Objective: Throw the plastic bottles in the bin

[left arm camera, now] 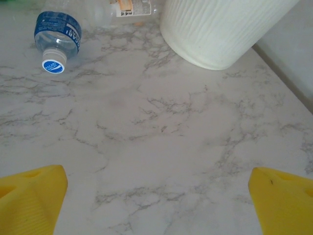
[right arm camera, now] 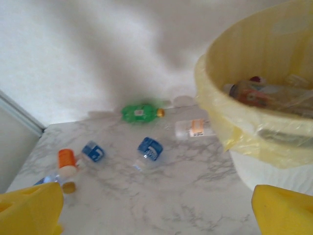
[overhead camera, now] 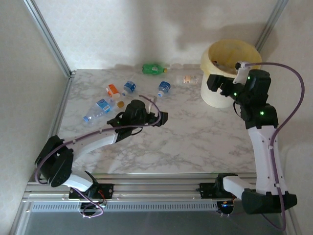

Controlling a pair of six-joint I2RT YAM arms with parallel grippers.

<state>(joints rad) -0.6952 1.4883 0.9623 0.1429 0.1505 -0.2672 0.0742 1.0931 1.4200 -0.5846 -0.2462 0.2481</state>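
Marbled white tabletop (overhead camera: 195, 137), pale walls all round. The loose plastic bottles (overhead camera: 129, 87) lie at the far side and to the left, some beside the left hand (overhead camera: 161, 118), which is wide open and empty. Right hand (overhead camera: 216, 84), also open, hangs just beside the bin (overhead camera: 211, 63), which has some bottles inside.

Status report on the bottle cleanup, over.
Left gripper open, empty, mid-table. Right gripper open, empty, by the bin. At least six plastic bottles loose on the table, others in the bin. Nothing looks in the way.
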